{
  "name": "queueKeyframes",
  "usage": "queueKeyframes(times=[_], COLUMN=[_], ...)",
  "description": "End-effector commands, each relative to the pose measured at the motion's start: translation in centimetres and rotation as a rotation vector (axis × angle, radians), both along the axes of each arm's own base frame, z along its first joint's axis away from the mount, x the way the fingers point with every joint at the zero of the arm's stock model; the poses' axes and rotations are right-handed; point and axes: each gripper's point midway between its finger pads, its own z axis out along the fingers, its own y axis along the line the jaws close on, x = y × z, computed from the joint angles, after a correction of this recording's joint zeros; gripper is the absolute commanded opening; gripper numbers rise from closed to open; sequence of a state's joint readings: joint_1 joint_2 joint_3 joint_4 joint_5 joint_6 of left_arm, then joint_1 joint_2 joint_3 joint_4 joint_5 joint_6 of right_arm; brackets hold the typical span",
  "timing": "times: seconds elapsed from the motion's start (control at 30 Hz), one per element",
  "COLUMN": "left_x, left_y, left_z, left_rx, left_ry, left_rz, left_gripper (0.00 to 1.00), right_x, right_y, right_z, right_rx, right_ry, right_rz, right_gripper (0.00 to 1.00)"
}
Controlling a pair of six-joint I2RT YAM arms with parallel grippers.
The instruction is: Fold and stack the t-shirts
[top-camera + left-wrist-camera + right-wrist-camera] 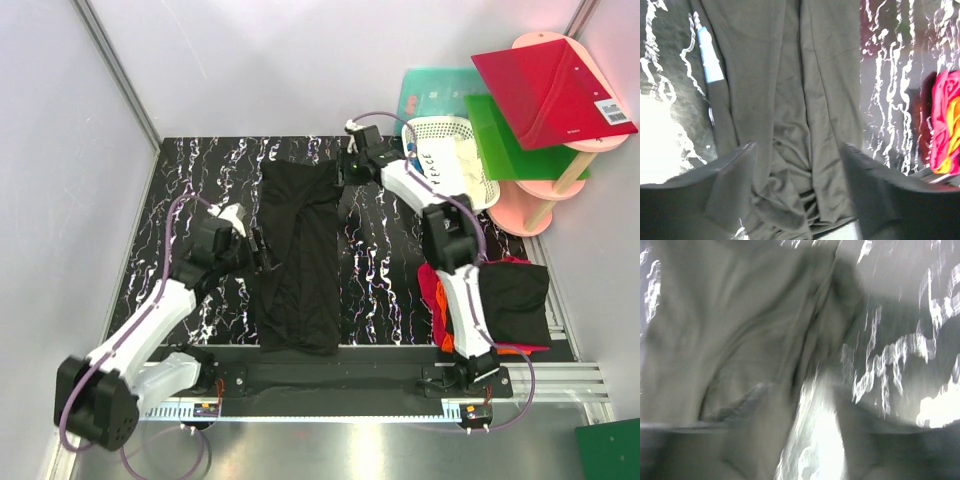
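A black t-shirt (298, 255) lies on the black marbled mat (390, 250), folded lengthwise into a long strip running from far to near. My left gripper (262, 252) is open at the strip's left edge, about halfway along. In the left wrist view its fingers (732, 187) straddle wrinkled cloth (790, 100). My right gripper (343, 168) is at the shirt's far right corner. The right wrist view is blurred; its jaws (812, 405) stand apart, with cloth (730, 330) to the left and nothing held. A pile of red, orange and black t-shirts (495, 300) lies at the near right.
A white lattice basket (450, 150) stands at the far right, beside a pink stand (530, 205) bearing a red board (550, 90) and a green board (510, 140). A teal board (430, 90) leans behind it. The red and orange pile shows in the left wrist view (945, 130).
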State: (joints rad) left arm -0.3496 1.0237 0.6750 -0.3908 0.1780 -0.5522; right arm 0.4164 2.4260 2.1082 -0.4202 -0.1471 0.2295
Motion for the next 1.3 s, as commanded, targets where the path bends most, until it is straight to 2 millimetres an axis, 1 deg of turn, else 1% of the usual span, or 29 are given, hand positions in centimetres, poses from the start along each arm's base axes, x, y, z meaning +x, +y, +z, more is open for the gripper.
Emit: queueKeyframes(times=[0.0,0.03,0.07,0.1,0.13,0.17,0.2,0.23,0.27,0.3,0.33,0.37,0.4,0.43,0.47,0.5,0.53,0.57,0.6,0.67,0.7,0.77,0.8,0.87,0.9,1.0,1.13,1.27], left_x=[0.5,0.3,0.2,0.2,0.1,-0.1,-0.2,-0.1,-0.3,-0.3,-0.4,-0.5,-0.6,-0.7,-0.9,-1.0,-1.1,-1.3,-1.4,-1.6,-1.7,-1.8,-1.9,-2.1,-2.2,-2.5,-2.7,-2.8], left_y=[1.9,2.4,2.7,3.0,3.0,3.1,3.1,3.1,3.2,3.1,3.1,3.1,3.0,3.0,3.0,3.0,3.1,3.2,3.4,3.4,3.5,3.5,3.5,3.6,3.7,3.8,3.8,3.9], left_z=[2.6,3.5,3.9,4.2,5.0,4.8,4.8,4.8,4.4,4.2,3.9,3.6,3.3,3.0,2.8,2.7,2.6,2.4,2.5,2.4,2.5,2.4,2.5,2.3,2.2,1.9,1.7,1.6], left_rx=[0.015,0.009,0.010,0.011,0.003,0.006,0.009,0.014,0.020,0.017,0.016,0.014,0.010,0.010,0.008,0.008,0.009,0.016,0.018,0.020,0.020,0.023,0.022,0.024,0.026,0.027,0.028,0.027], left_ry=[-0.148,-0.192,-0.209,-0.224,-0.247,-0.235,-0.232,-0.220,-0.201,-0.191,-0.178,-0.164,-0.148,-0.134,-0.122,-0.114,-0.108,-0.100,-0.102,-0.098,-0.101,-0.096,-0.097,-0.093,-0.092,-0.087,-0.083,-0.082], left_rz=[0.105,0.125,0.136,0.150,0.150,0.150,0.148,0.149,0.152,0.157,0.159,0.161,0.167,0.169,0.168,0.173,0.173,0.177,0.180,0.180,0.179,0.179,0.179,0.179,0.180,0.179,0.180,0.181], left_gripper=[0.99,0.99,0.99,0.99,0.99,0.99,0.99,0.99,0.99,0.99,0.99,0.99,0.99,0.99,0.99,0.99,0.99,0.99,0.99,0.99,0.99,0.99,0.99,0.99,0.99,0.99,0.99,0.99], right_x=[-7.1,-9.2,-11.0,-12.7,-15.8,-17.7,-19.2,-21.8,-23.3,-24.7,-27.2,-28.6,-29.6,-31.1,-33.0,-34.2,-35.1,-36.7,-37.8,-38.8,-39.9,-40.7,-41.4,-41.7,-42.3,-43.1,-44.5,-45.2], right_y=[2.5,2.1,1.7,2.2,3.5,3.7,4.0,4.9,5.1,5.6,6.3,6.8,7.0,7.0,7.7,7.5,7.8,8.4,8.5,9.1,9.8,10.5,11.3,11.9,12.5,12.8,12.5,12.7], right_z=[16.6,14.7,17.7,17.7,15.9,16.9,16.0,14.0,13.6,12.7,10.2,8.9,7.5,5.5,3.9,2.3,1.5,0.5,-0.4,-1.4,-1.6,-1.8,-1.3,-1.0,-0.5,0.1,0.6,1.1], right_rx=[0.136,0.097,0.101,0.107,0.110,0.129,0.121,0.105,0.120,0.118,0.094,0.079,0.064,0.052,0.032,0.010,0.012,0.000,-0.010,-0.015,-0.018,-0.009,0.000,0.005,0.013,0.000,-0.039,-0.041], right_ry=[-0.300,-0.271,-0.330,-0.321,-0.272,-0.272,-0.245,-0.190,-0.158,-0.132,-0.083,-0.053,-0.020,0.040,0.081,0.120,0.149,0.173,0.195,0.212,0.216,0.223,0.222,0.211,0.208,0.198,0.182,0.167], right_rz=[0.112,0.110,0.096,0.120,0.183,0.201,0.212,0.249,0.246,0.259,0.283,0.295,0.302,0.300,0.327,0.331,0.317,0.336,0.345,0.338,0.361,0.362,0.382,0.375,0.390,0.388,0.390,0.393], right_gripper=[0.77,0.87,0.99,1.00,1.00,1.00,1.00,1.00,1.00,0.97,0.96,0.94,0.87,0.84,0.81,0.78,0.71,0.71,0.71,0.69,0.69,0.68,0.69,0.69,0.69,0.70,0.70,0.70])
